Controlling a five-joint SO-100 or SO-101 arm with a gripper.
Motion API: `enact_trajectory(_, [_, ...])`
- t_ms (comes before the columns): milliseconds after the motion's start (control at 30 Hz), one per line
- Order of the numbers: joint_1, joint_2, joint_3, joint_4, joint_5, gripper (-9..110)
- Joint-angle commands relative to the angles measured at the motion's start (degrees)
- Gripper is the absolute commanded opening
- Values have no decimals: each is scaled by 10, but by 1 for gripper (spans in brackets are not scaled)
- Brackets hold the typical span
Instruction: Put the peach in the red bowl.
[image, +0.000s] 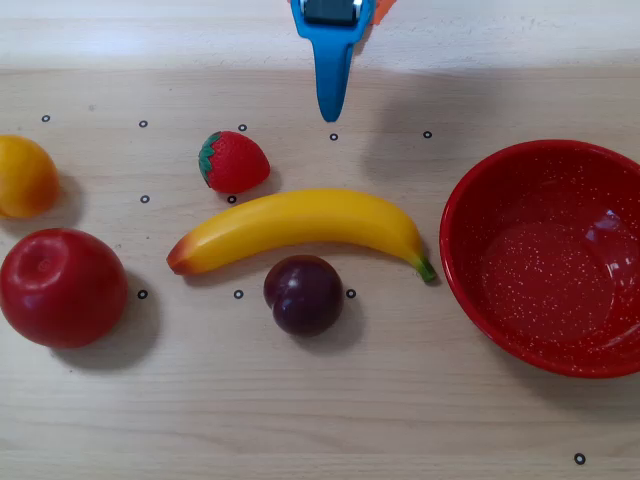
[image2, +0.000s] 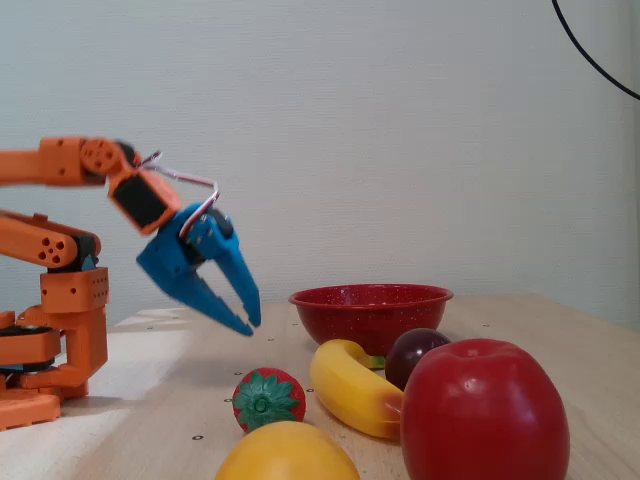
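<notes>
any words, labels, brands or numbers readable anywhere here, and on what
None: no readable text in either view.
The table carries only small black ring marks, not characters.
The peach, red bowl, apple, banana, strawberry, plum and the pincer show no labels.
</notes>
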Motion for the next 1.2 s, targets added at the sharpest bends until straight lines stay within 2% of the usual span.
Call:
enact_trajectory(0, [-11, -40, -98, 27, 26, 0])
enact_trajectory(300, [-76, -218, -314, 138, 127, 0])
enact_trajectory(733, [-198, -547, -801, 408, 208, 0])
enact_trajectory(867, [-242, -625, -918, 454, 290, 1])
enact_trajectory(1000, [-294, -680, -983, 470, 331, 8])
enact_trajectory(1167, [-369, -752, -1034, 483, 372, 21])
